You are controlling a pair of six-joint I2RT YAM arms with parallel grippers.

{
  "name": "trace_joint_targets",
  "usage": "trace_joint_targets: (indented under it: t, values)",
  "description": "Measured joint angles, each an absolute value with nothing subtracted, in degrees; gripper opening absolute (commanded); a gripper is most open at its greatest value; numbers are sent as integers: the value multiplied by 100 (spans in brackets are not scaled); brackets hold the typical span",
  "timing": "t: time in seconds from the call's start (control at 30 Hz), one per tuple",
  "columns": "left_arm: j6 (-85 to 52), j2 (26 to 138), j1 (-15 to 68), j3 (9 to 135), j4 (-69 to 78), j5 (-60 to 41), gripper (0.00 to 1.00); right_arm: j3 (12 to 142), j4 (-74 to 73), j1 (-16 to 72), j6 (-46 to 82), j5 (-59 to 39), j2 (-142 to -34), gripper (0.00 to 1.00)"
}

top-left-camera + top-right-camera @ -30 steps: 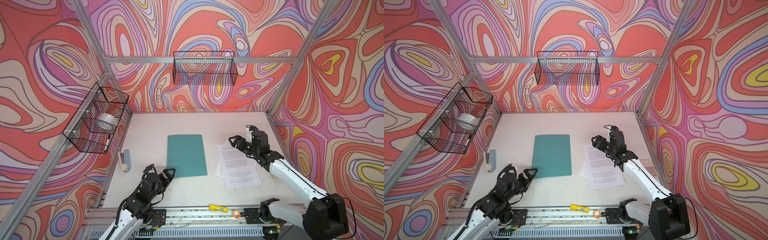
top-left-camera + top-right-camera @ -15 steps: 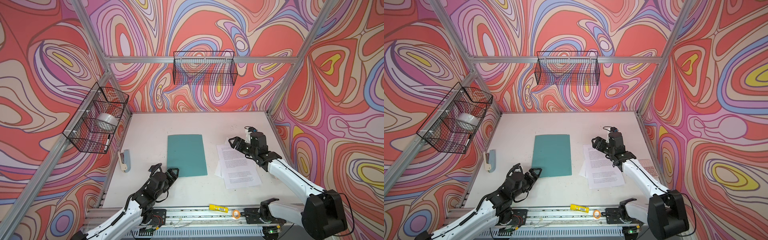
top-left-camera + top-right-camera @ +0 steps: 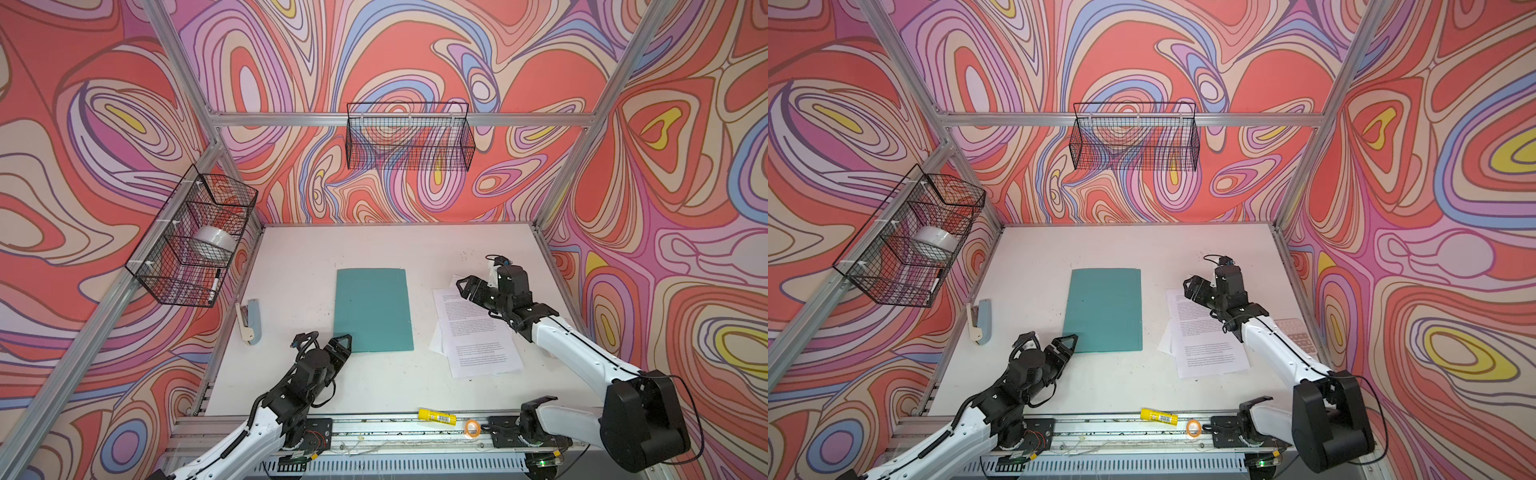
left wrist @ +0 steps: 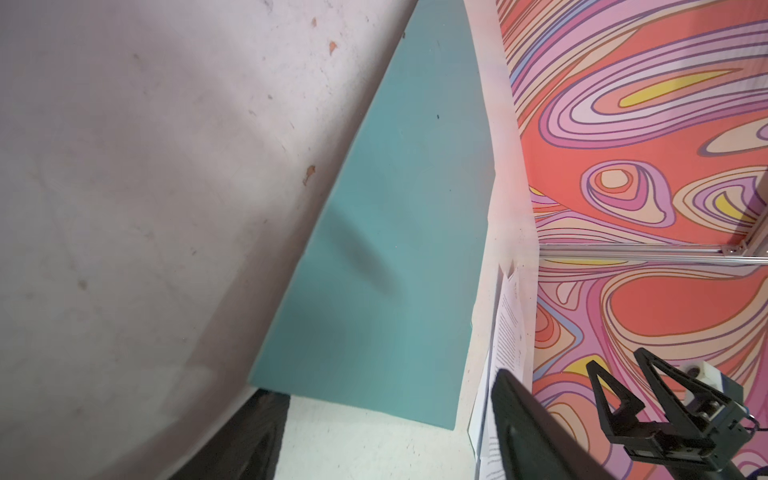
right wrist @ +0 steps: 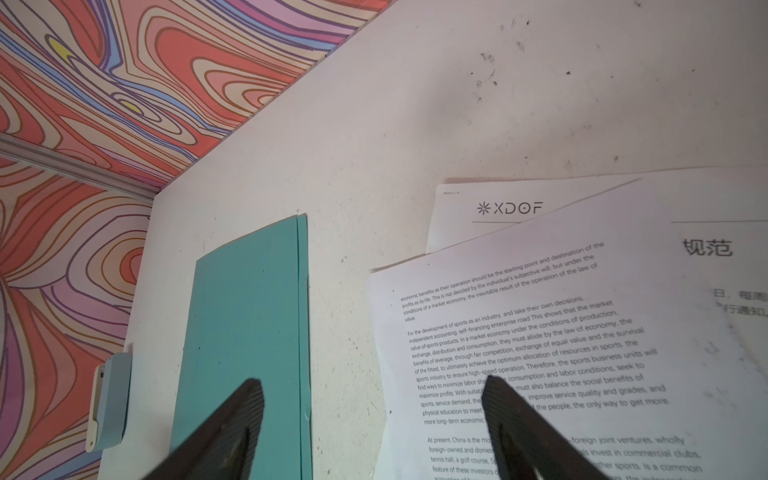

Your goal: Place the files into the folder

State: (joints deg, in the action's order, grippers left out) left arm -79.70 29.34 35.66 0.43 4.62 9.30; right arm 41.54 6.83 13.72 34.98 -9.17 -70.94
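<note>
- Folder (image 3: 372, 316): we list it closed, flat on the worktop (image 3: 374, 249), frame centre.
- Files (image 3: 478, 345): fanned, right of folder, apart.
- Left pincer (image 3: 1054, 337): released, at folder's lower-left corner.
- Right pincer (image 3: 465, 286): released, over files' upper edge.

Both top views: high, looking down on whole table (image 3: 374, 390). Wrist views: close, low; share folder (image 4: 386, 249) (image 5: 245, 324) ahead of fingers (image 4: 536, 440) (image 5: 232, 428).
</note>
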Motion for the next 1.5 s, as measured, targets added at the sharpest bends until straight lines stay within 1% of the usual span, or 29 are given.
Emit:
trace_joint_targets:
  t: [0.3, 0.5, 0.63, 0.9, 1.07, 1.17, 1.23, 1.33, 1.5]
  values:
    - [-7931, 3415, 3566, 43, 937, 1072, 76, 4036, 659, 1372, 3439, -891, -7096, 87]
    - [-7852, 4115, 3566, 43, 1673, 1253, 76, 4018, 637, 1372, 3411, -838, -7081, 87]
    - [-7843, 4904, 3566, 43, 2327, 1278, 76, 4018, 624, 1372, 3406, -827, -7050, 86]
    - [-7752, 6794, 3566, 132, 4318, 1293, 74, 4018, 615, 1372, 3391, -814, -7050, 86]
    - [-7804, 8499, 3581, 318, 6200, 1175, 69, 4018, 624, 1372, 3371, -810, -7004, 86]
    - [-7922, 9776, 3640, 423, 7743, 1144, 68, 4018, 624, 1372, 3350, -794, -6936, 85]
    - [-8007, 10230, 3693, 578, 8239, 1079, 68, 4018, 635, 1372, 3328, -775, -6914, 85]
    - [-7970, 10403, 3824, 705, 8420, 1048, 68, 4018, 648, 1372, 3293, -735, -6899, 85]
    - [-7747, 10322, 3863, 742, 8307, 1057, 68, 4018, 646, 1372, 3253, -698, -6879, 85]
